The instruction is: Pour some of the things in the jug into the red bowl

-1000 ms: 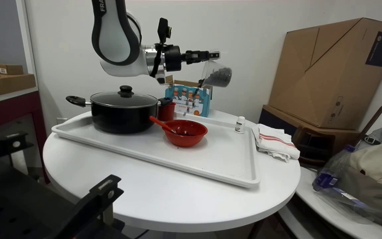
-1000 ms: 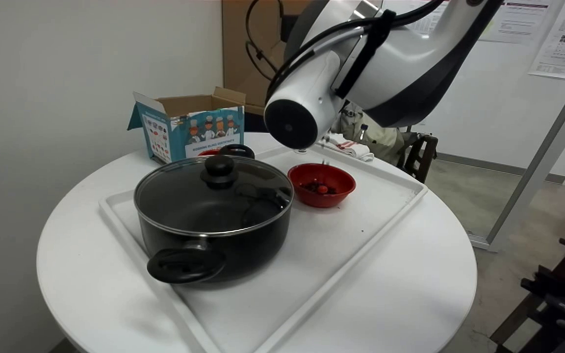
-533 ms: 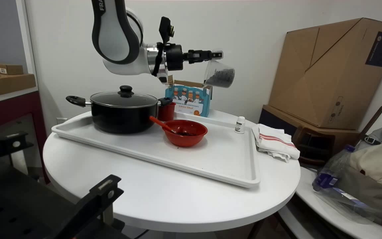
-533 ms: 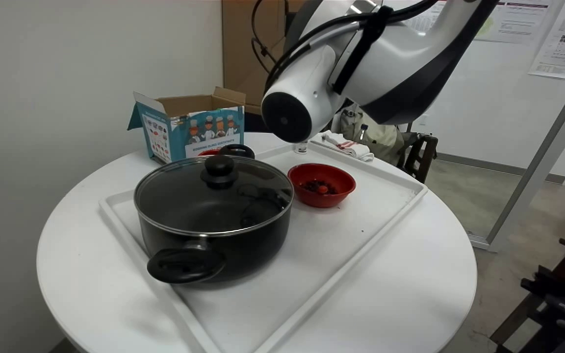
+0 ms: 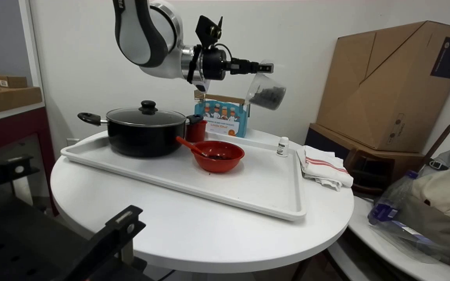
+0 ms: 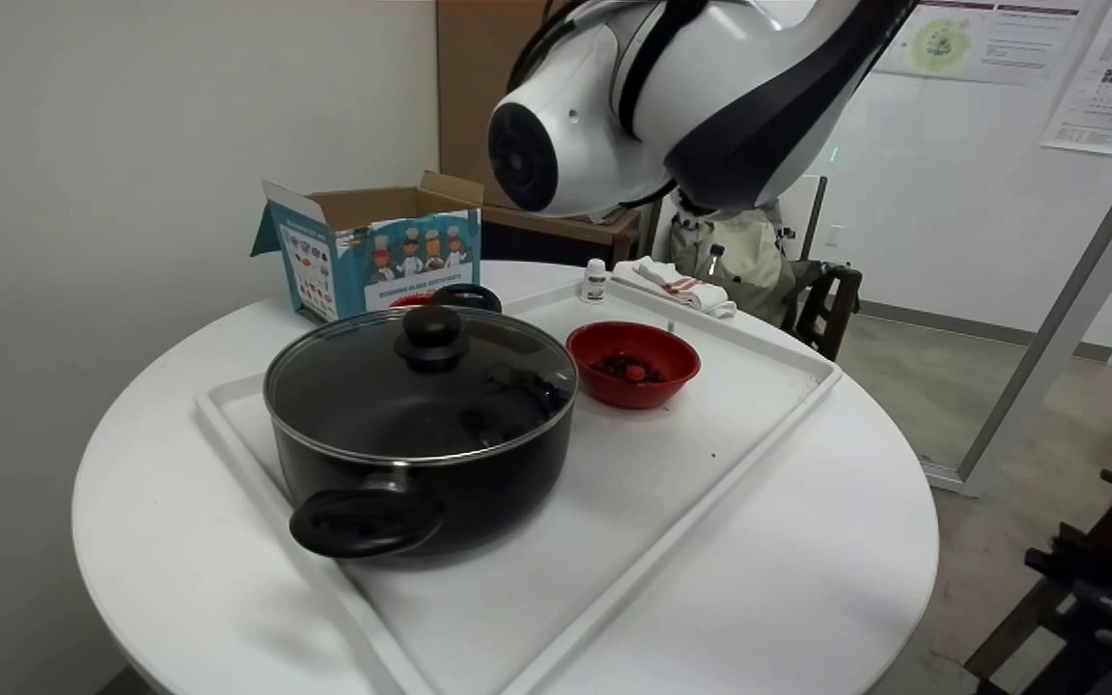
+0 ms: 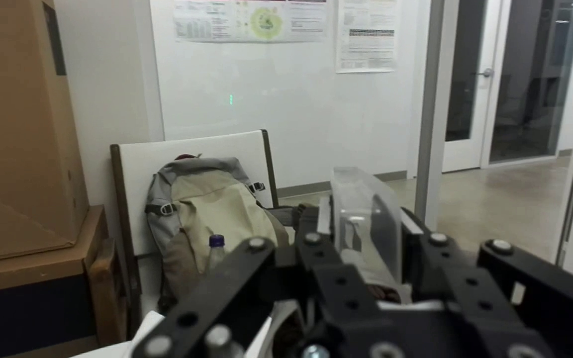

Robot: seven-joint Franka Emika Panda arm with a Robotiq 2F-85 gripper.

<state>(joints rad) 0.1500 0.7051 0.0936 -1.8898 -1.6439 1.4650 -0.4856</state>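
The clear jug (image 5: 268,96) is clamped in the pincer (image 5: 265,68), long axis tipped near level, mouth toward the lidded pot (image 5: 147,139), and the red bowl (image 5: 219,164) is located below, on the mouth side.

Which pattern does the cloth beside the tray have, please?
The cloth is white with red stripes; it shows best in an exterior view.

A lidded black pot (image 5: 147,139) (handles (image 5: 89,118) jutting both sides) crowds one end of the tray (image 5: 256,195); open room separates red bowl (image 5: 221,164) and white bottle (image 5: 283,147).
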